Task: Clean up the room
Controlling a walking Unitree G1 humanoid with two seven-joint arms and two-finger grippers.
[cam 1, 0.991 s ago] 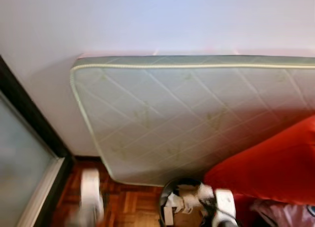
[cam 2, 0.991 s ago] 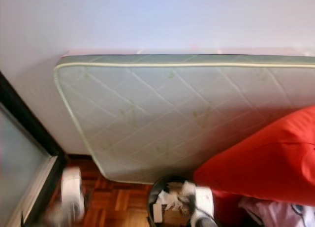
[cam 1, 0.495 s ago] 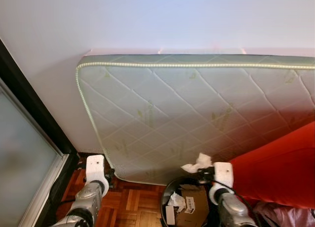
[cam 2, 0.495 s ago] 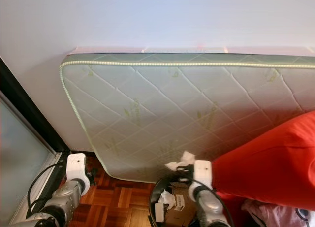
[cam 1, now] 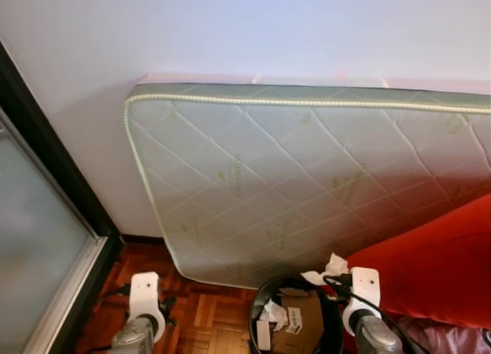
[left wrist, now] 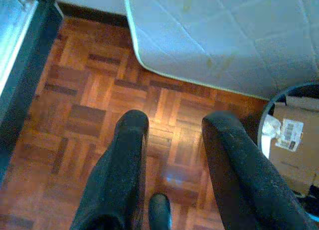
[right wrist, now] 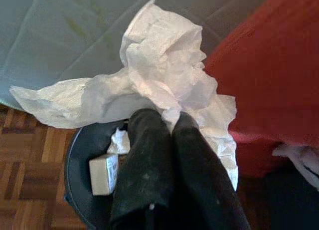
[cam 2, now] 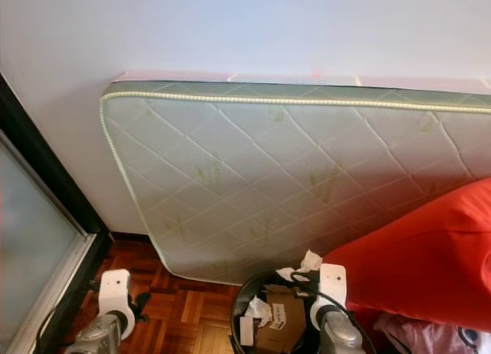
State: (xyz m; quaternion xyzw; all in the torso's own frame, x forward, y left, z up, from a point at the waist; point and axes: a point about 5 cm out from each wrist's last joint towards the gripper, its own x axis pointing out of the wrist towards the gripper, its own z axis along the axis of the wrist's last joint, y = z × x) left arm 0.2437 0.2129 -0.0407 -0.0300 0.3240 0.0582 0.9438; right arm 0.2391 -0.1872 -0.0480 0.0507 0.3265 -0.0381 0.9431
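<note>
My right gripper (right wrist: 168, 121) is shut on a crumpled white tissue (right wrist: 159, 75), pinched at its lower edge. In the eye views the tissue (cam 1: 331, 266) hangs over the far right rim of a round black trash bin (cam 1: 259, 294). The bin holds a cardboard box (cam 2: 278, 323) and scraps of paper. My left gripper (left wrist: 172, 125) is open, with nothing between its fingers, over the parquet floor (left wrist: 94, 90) left of the bin.
A quilted green-white mattress (cam 1: 291, 177) leans on the wall right behind the bin. A big red cushion (cam 1: 437, 269) presses in on the right. A dark-framed glass door (cam 1: 31, 246) runs along the left. Parquet lies bare between door and bin.
Both arms have risen a little. The right gripper, still shut on the tissue, has moved a little right over the bin's rim. Earlier blur is gone.
</note>
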